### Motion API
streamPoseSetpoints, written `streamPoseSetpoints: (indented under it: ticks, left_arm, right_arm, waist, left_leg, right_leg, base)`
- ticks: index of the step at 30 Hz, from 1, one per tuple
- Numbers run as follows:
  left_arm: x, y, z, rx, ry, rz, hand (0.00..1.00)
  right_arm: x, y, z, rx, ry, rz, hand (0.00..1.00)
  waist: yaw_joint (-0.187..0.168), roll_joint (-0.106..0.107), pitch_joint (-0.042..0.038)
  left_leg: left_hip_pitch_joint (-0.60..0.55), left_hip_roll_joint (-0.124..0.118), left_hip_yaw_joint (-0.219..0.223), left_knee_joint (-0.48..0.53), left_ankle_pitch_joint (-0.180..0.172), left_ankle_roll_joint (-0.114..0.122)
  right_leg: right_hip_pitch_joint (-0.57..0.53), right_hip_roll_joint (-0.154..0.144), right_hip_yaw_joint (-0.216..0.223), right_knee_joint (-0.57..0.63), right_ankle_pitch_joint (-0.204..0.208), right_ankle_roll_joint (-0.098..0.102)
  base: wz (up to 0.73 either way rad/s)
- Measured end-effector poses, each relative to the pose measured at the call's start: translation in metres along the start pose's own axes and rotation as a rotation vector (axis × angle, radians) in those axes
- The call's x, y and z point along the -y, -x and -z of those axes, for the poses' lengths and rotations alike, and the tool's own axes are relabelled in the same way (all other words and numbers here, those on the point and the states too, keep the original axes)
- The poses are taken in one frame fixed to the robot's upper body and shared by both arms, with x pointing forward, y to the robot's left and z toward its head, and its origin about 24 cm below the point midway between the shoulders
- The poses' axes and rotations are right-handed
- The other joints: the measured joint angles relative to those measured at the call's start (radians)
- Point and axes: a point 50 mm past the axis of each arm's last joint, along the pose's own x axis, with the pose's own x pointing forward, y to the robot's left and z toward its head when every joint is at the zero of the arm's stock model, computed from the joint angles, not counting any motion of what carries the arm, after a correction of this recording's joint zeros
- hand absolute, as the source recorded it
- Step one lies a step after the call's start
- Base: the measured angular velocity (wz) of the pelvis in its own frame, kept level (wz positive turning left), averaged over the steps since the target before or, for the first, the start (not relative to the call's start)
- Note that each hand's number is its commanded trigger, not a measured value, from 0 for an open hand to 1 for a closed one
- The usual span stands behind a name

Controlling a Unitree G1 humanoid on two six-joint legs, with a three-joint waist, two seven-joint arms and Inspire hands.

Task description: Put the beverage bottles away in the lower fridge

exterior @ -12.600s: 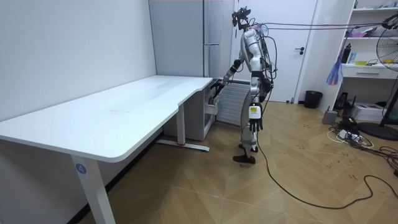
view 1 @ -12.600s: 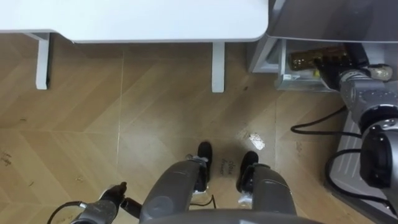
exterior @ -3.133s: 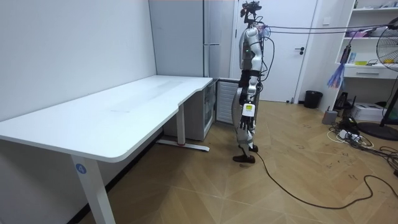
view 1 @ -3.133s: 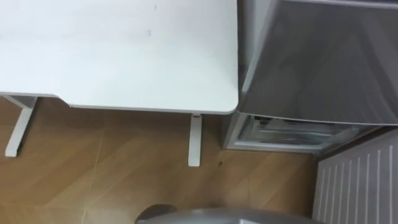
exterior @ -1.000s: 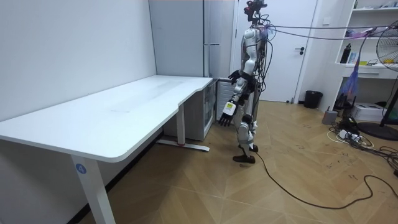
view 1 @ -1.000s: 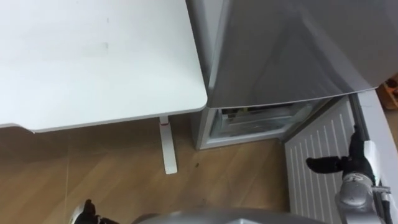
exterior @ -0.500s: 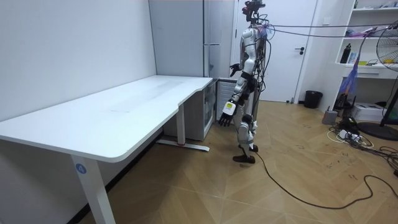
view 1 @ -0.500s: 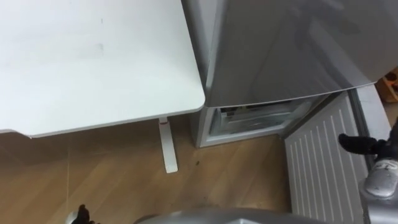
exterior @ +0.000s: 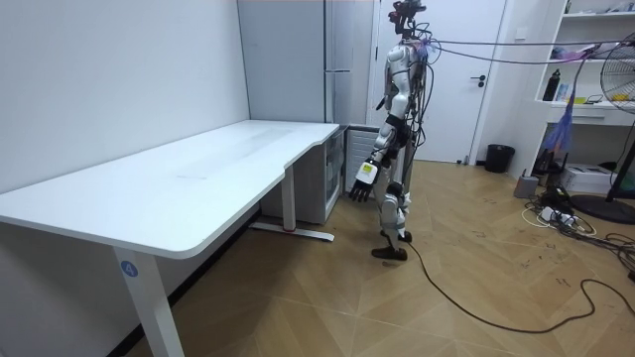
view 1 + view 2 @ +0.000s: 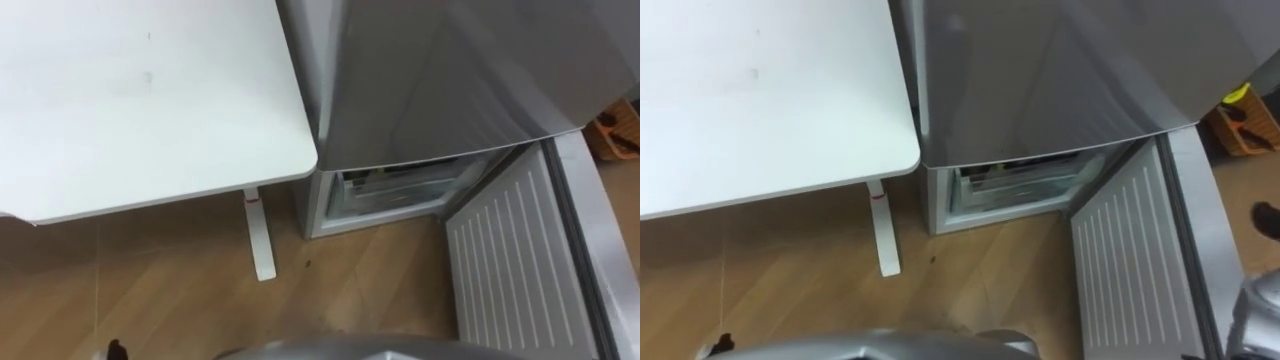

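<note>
Left hand (image 9: 362, 186) hangs low in front of the robot's legs in the room view, slack and open, with nothing in it. My right hand (image 10: 1270, 218) is up at the far right edge of the right eye view, beyond the open fridge door (image 10: 510, 270), and I cannot tell whether it is open or closed, or what it has hold of.

I cannot place the drinks. The lower fridge (image 10: 395, 190) stands open, but what lies inside is too dim for me to name. I make out pale shelf edges and darker shapes and no more. The door is swung out toward the robot on its right, with the white ribbed inner face turned up to my camera. Above the opening is the grey upper fridge front (image 10: 450, 70), which is shut.

Just to the left of the fridge is the white desk (image 10: 150, 100). Its rounded corner is close to the fridge's side, and one white leg (image 10: 258, 235) goes down to the wooden floor (image 10: 150, 290). In the room view the robot stands upright at the desk's far end, facing the fridge, just beside the open door.
</note>
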Motion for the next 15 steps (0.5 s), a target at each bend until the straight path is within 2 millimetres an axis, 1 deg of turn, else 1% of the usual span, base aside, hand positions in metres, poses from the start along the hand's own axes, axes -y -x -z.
streamPoseSetpoints:
  ticks: [1,2,3,4,5,6,9,11,15]
  left_arm:
    - [-0.001,0.000,0.000,-0.002,0.005,-0.003,0.00]
    - [-0.002,0.000,0.001,-0.005,0.010,-0.006,0.00]
    - [-0.002,0.000,0.001,-0.006,0.012,-0.007,0.00]
    - [-0.003,-0.001,0.001,-0.010,0.018,-0.010,0.00]
    - [-0.004,-0.001,0.003,-0.015,0.024,-0.013,0.00]
    - [-0.004,0.000,0.004,-0.020,0.022,-0.013,0.00]
    - [-0.004,0.000,0.008,-0.032,0.015,-0.015,0.00]
    - [-0.006,0.000,0.009,-0.035,-0.002,-0.023,0.00]
    - [-0.008,0.000,0.010,-0.043,0.009,-0.030,0.00]
  right_arm:
    - [0.002,-0.001,0.007,-0.040,-0.010,0.006,0.00]
    - [0.005,-0.003,0.015,-0.085,-0.021,0.014,0.00]
    - [0.007,-0.003,0.019,-0.111,-0.031,0.019,0.00]
    - [0.010,-0.004,0.027,-0.167,-0.056,0.034,0.00]
    - [0.013,-0.005,0.035,-0.229,-0.099,0.049,0.00]
    - [0.016,-0.005,0.042,-0.285,-0.141,0.066,0.00]
    - [0.020,-0.006,0.053,-0.384,-0.249,0.103,0.00]
    - [0.022,-0.007,0.062,-0.473,-0.329,0.127,0.00]
    - [0.020,-0.003,0.078,-0.589,-0.381,0.140,0.00]
  waist:
    - [-0.001,-0.005,0.0001]
    - [0.000,-0.004,0.0018]
    - [0.002,-0.006,0.0008]
    - [0.003,-0.007,0.0011]
    - [0.003,-0.008,0.0004]
    - [0.002,-0.009,-0.0023]
    - [-0.006,-0.002,-0.0076]
    - [-0.016,0.000,-0.0059]
    - [-0.026,0.009,-0.0050]
  left_leg:
    - [-0.003,0.000,0.000,0.000,0.000,0.000]
    - [-0.007,0.000,0.000,0.000,0.000,0.000]
    - [-0.008,0.000,0.000,0.001,0.000,0.000]
    - [-0.011,0.000,0.000,0.001,0.000,0.000]
    - [-0.015,-0.001,0.001,0.000,0.000,0.000]
    - [-0.018,-0.001,0.001,0.001,0.000,0.001]
    - [-0.024,-0.001,0.000,0.000,0.000,0.001]
    - [-0.025,0.001,0.000,0.000,0.000,0.001]
    - [-0.016,0.000,-0.002,-0.001,0.000,0.000]
  right_leg:
    - [0.001,-0.001,0.000,-0.006,0.001,-0.001]
    - [-0.001,-0.002,0.001,-0.008,0.000,-0.001]
    - [-0.002,-0.002,0.001,-0.010,0.000,0.000]
    - [-0.004,-0.002,0.001,-0.012,0.000,0.000]
    - [-0.007,-0.002,0.000,-0.015,0.001,0.000]
    - [-0.009,0.000,0.000,-0.018,0.004,0.001]
    - [-0.012,0.001,-0.002,-0.017,0.008,0.002]
    - [-0.012,0.002,-0.002,-0.007,0.008,0.002]
    - [-0.006,0.003,-0.003,-0.007,0.008,0.002]
  base:
    - [0.00]
    - [0.00]
    - [0.00]
    - [0.00]
    - [0.00]
    - [0.00]
    - [0.00]
    - [0.00]
    - [0.01]
